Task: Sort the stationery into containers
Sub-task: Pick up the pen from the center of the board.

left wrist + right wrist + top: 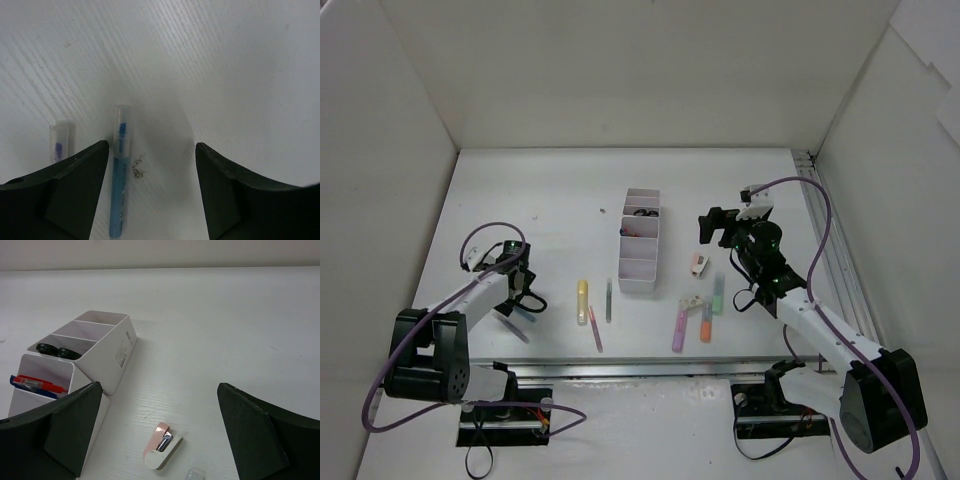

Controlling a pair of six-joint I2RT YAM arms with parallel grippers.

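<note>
The white organiser tray [638, 268] stands mid-table. It also shows in the right wrist view [116, 347], with black scissors handles [55, 351] in one compartment and red and blue pens [37, 385] in the one beside it. My left gripper [517, 278] is open and low over the table, with a blue pen [119, 185] lying just inside its left finger [75, 190]. My right gripper [713, 226] is open and empty, right of the tray and above a white-pink stapler [162, 445]. A yellow highlighter [582, 300], a dark pen [609, 298] and a red pen [595, 330] lie in front of the tray.
Purple [679, 328], orange [706, 322] and green [718, 293] highlighters and a small eraser [692, 302] lie at front right. A clear-capped pen [59, 142] lies left of the blue one. White walls enclose the table on three sides.
</note>
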